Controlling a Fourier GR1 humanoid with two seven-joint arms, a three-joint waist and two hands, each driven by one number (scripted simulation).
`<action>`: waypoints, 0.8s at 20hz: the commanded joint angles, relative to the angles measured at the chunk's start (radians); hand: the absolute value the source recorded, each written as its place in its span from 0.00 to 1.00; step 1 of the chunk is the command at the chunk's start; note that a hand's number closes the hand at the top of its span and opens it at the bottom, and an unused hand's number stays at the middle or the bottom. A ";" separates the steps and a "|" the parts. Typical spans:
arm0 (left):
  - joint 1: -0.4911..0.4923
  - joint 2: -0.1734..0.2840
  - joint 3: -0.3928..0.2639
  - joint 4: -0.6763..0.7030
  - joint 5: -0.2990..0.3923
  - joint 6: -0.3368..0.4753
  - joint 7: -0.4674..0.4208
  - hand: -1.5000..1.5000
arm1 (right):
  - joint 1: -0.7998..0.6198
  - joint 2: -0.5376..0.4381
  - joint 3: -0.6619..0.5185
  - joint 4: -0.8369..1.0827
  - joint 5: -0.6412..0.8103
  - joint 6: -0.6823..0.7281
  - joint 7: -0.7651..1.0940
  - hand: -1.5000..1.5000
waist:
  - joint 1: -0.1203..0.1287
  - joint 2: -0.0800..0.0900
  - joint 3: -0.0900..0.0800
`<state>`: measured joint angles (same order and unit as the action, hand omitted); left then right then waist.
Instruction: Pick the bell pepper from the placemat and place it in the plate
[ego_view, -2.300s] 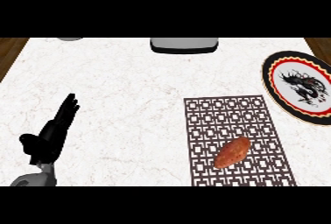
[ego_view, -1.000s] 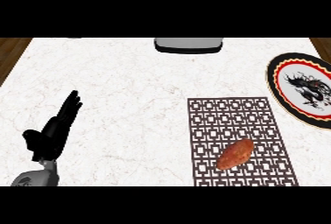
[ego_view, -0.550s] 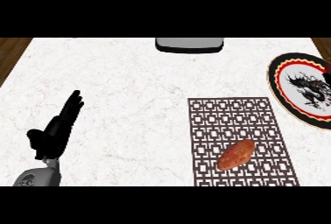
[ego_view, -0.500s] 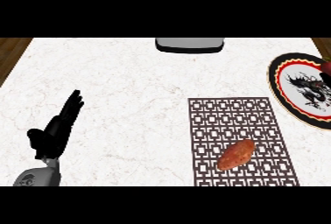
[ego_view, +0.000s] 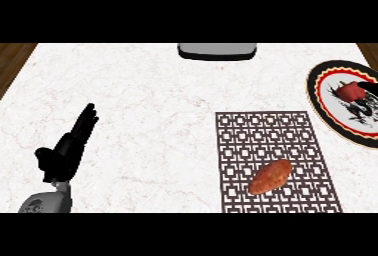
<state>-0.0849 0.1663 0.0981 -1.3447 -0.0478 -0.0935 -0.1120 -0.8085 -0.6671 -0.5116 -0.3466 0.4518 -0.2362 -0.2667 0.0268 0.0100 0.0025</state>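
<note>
A red bell pepper (ego_view: 347, 91) shows over the round black, red and white plate (ego_view: 325, 107) at the right edge. My right hand (ego_view: 367, 88) comes in from the right edge, and its black fingers curl against the pepper; most of the hand is out of view. The dark lattice placemat (ego_view: 266, 135) lies right of centre. On its lower part rests an orange-brown oblong vegetable (ego_view: 270, 176). At the lower left my left hand (ego_view: 70, 147) rests open, fingers straight and pointing up, far from the mat.
A grey container (ego_view: 217, 51) stands at the counter's far edge, centre. White marble counter (ego_view: 148, 100) spreads between my left hand and the placemat. Wooden floor shows past the counter's top corners.
The red pepper and my right hand's fingers have come into view over the plate from the right edge. The left hand and the vegetable on the mat have kept their places.
</note>
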 joint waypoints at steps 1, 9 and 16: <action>-0.001 0.018 0.019 -0.012 0.018 -0.014 0.025 0.50 | 0.020 -0.021 -0.117 -0.004 -0.124 0.017 -0.080 0.00 | -0.013 -0.004 0.000; -0.003 0.006 0.022 0.018 0.009 -0.002 -0.026 0.50 | 0.134 -0.161 -0.297 0.074 -0.320 0.266 -0.181 0.00 | -0.017 0.001 0.001; 0.039 0.006 0.019 -0.007 0.016 -0.017 -0.023 0.50 | 0.330 -0.269 -0.330 0.124 -0.359 0.479 -0.346 0.00 | -0.011 0.001 0.003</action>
<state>-0.0595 0.1732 0.1188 -1.3485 -0.0345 -0.1030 -0.1333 -0.5649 -0.8777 -0.8228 -0.2476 0.1157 0.1303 -0.5433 0.0153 0.0101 0.0046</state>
